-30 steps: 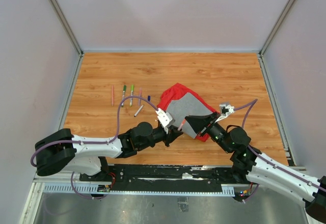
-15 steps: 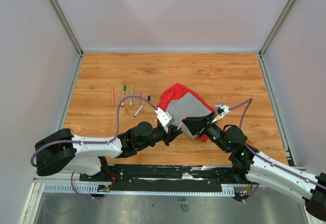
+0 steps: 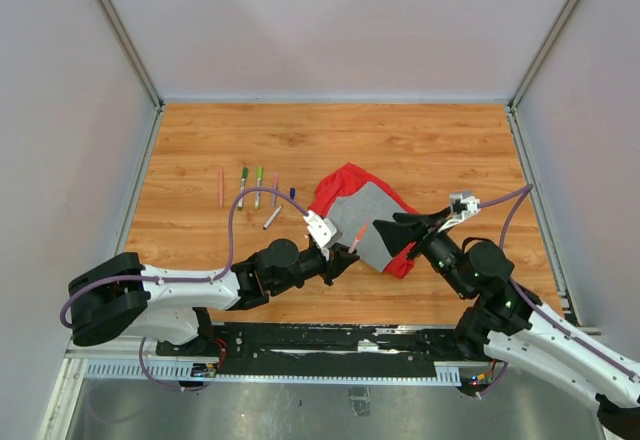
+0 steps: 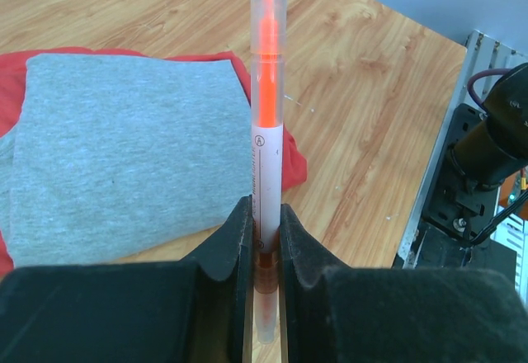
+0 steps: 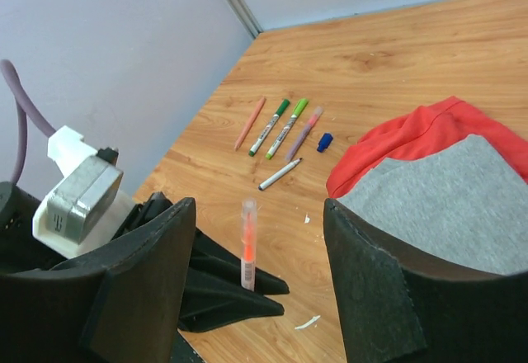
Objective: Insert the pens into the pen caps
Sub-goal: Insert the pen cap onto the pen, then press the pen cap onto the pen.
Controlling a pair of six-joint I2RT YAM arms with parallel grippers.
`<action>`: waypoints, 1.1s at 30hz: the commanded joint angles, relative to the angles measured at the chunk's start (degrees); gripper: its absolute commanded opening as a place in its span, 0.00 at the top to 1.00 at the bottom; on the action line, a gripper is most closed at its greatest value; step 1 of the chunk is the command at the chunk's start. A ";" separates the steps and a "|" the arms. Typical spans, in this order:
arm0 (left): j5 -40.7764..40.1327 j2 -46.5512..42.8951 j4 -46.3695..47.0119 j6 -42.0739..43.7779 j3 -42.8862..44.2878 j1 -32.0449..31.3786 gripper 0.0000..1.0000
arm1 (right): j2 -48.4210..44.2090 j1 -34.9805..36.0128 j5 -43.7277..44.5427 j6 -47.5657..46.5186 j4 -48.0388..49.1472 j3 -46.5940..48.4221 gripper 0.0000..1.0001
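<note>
Wood-grain tabletop [image 3: 430,150] under grey walls [image 3: 330,20], and in the middle lies a red-and-grey cloth [image 3: 362,215], crowding both arms. The left gripper [image 4: 266,214] at its seven o'clock edge is pinched tight on an orange pen [image 4: 267,124] sticking up, while the right gripper [image 5: 254,214] at four o'clock hangs with jaws spread wide, nothing in them, facing that pen. Over at the cloth's ten o'clock the other pens [image 5: 268,128] lie in a loose row, a small blue cap [image 5: 324,141] just beside them.
</note>
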 commanded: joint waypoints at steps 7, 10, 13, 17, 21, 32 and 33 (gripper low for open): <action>0.66 0.06 2.89 0.68 1.09 0.14 1.00 | 14.68 -0.45 0.96 0.52 -3.88 11.18 0.43; 0.73 0.01 2.80 0.68 1.11 0.14 0.99 | 17.01 -0.45 -0.65 0.56 -2.43 11.64 0.50; 0.75 -0.10 2.71 0.76 1.20 0.11 1.00 | 18.46 -0.44 -1.73 1.11 -1.68 11.41 0.57; 0.75 -0.44 2.66 0.85 1.09 0.14 1.00 | 18.83 -0.36 -2.44 1.98 -0.15 10.09 0.71; 0.67 -0.63 2.45 0.86 1.09 0.13 1.00 | 18.96 -0.40 -2.90 2.32 -0.01 8.94 0.87; 0.22 -1.82 2.35 0.90 0.74 0.12 0.99 | 19.62 1.09 -4.21 5.90 1.12 0.81 0.99; 0.26 -1.87 2.43 0.86 0.70 0.14 0.99 | 19.74 1.75 -3.63 6.14 1.82 -0.22 0.99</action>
